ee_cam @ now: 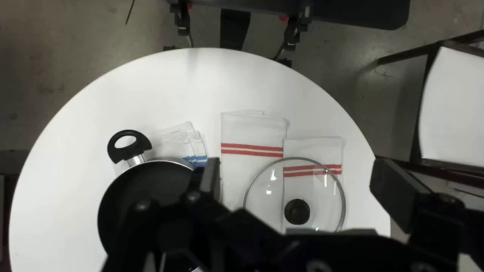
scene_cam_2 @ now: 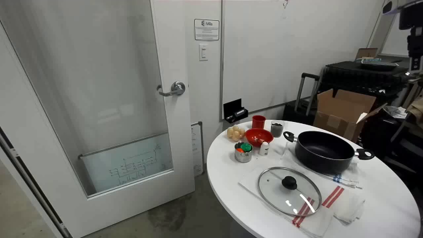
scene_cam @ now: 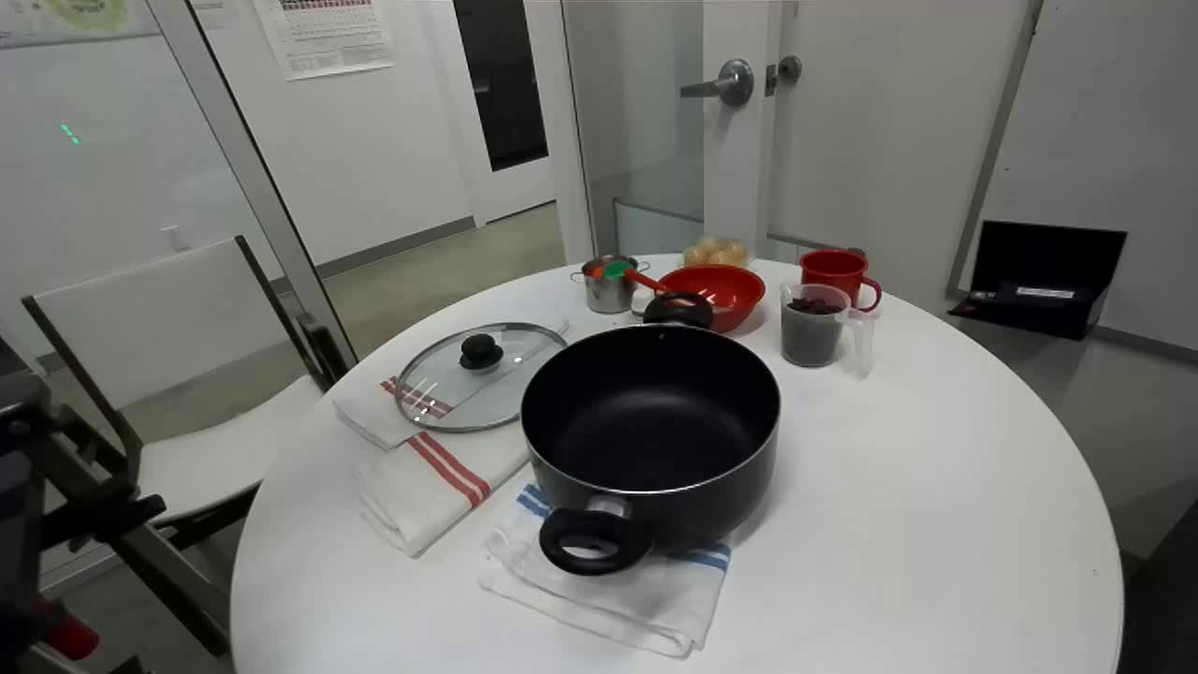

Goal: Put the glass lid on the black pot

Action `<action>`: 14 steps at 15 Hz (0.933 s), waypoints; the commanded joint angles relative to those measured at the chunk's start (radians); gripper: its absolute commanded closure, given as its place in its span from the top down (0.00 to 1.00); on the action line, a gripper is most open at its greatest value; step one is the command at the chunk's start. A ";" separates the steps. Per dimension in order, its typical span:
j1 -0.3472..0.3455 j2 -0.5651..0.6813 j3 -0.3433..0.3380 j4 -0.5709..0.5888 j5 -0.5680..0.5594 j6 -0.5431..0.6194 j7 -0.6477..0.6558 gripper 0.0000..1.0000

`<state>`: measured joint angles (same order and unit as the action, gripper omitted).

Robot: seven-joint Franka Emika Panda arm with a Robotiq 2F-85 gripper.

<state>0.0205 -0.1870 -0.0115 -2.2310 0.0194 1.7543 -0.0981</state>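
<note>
gripper: spread wide, holds nothing | glass lid: rests on the red-striped towels, beside the uncovered black pot | risk: if the round knob is pinched off its centre, I think the lid may tilt, slip, or hit the pot.

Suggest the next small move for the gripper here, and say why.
I'd probably lower the gripper toward the black knob: in the wrist view the knob shows between the open jaws, the glass lid lies knob-up on red-striped cloth, and the black pot stands uncovered.
</note>
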 commanded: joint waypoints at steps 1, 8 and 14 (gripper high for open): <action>-0.003 0.000 0.003 0.001 0.001 -0.001 0.000 1.00; -0.003 0.000 0.003 0.001 0.001 -0.001 0.000 1.00; 0.013 0.120 0.020 0.072 -0.018 0.022 -0.067 1.00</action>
<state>0.0217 -0.1511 -0.0041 -2.2199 0.0170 1.7650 -0.1199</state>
